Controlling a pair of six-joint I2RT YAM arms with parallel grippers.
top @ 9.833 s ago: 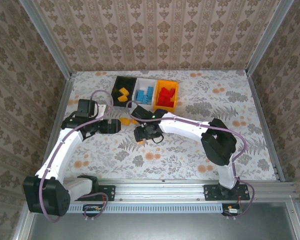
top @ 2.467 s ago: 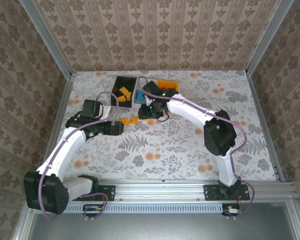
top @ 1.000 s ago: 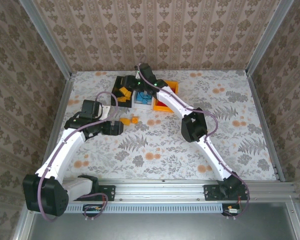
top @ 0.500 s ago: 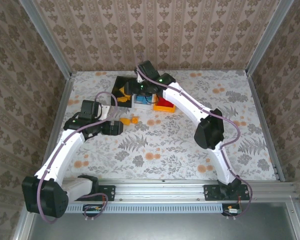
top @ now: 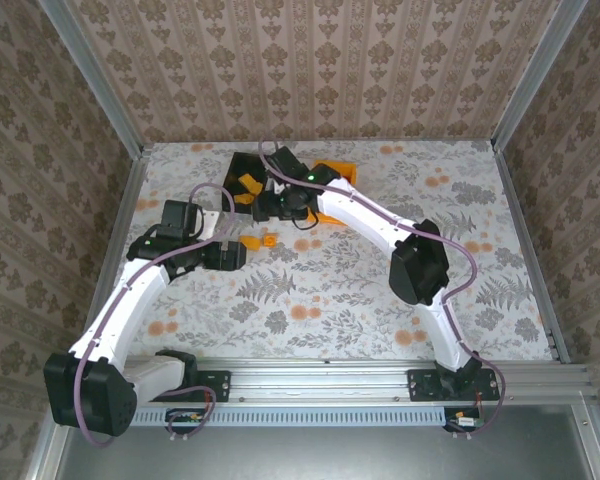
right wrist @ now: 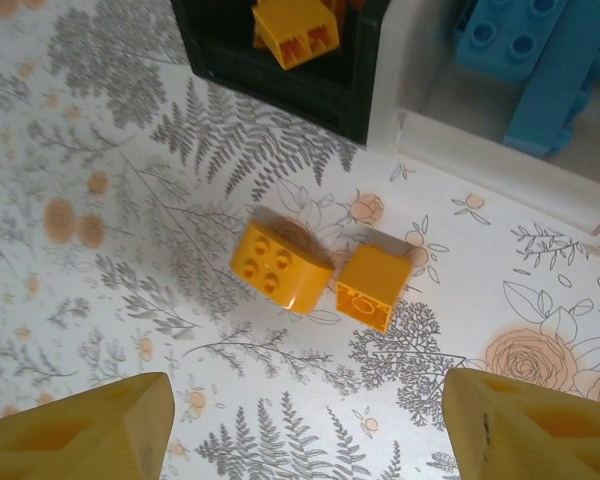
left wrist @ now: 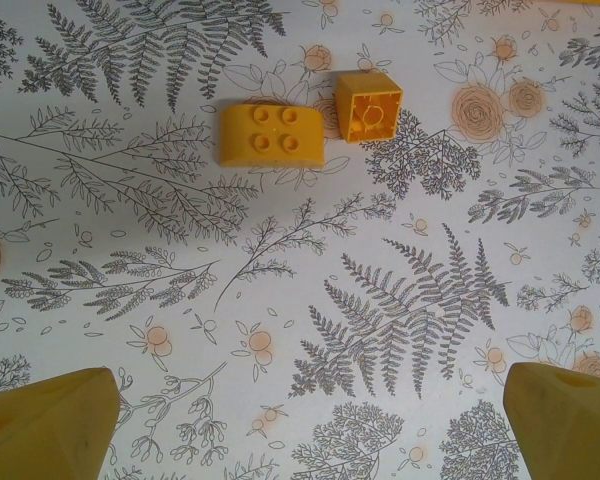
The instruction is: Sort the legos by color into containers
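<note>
**While Two Pieces Lie Unsorted: Scene Status**

**Left arm.** The left gripper (left wrist: 305,425) hangs above the table (left wrist: 410,300) with its jaws spread wide. Nothing sits between its yellow fingertips (left wrist: 40,420). In the top view it points to the right, toward the two loose bricks.

**Right arm.** The right gripper (right wrist: 305,430) hangs over the same two bricks, close to the near walls of the bins. Its jaws are also parted wide and it grasps nothing. In the top view this arm reaches across the table from the right and covers most of the middle bin.

**Loose bricks.** Both are yellow and lie on the table, in front of the black bin and between the two grippers.
- The studded brick (right wrist: 280,265) lies studs up.
- The hollow brick (right wrist: 373,288) lies just beside it, on its right in both wrist views. Its open underside faces up in the left wrist view. Whether the two touch cannot be told.

**Bins.** All three stand in a row at the far side of the table.
- The black bin (right wrist: 280,85) is at the left and holds a yellow brick (right wrist: 295,28). The top view shows more yellow inside it.
- The white bin (right wrist: 480,150) stands against the black bin's right wall and holds blue bricks (right wrist: 520,40).
- The orange bin (top: 340,168) is at the right end. Its contents are hidden by the right arm.
</note>
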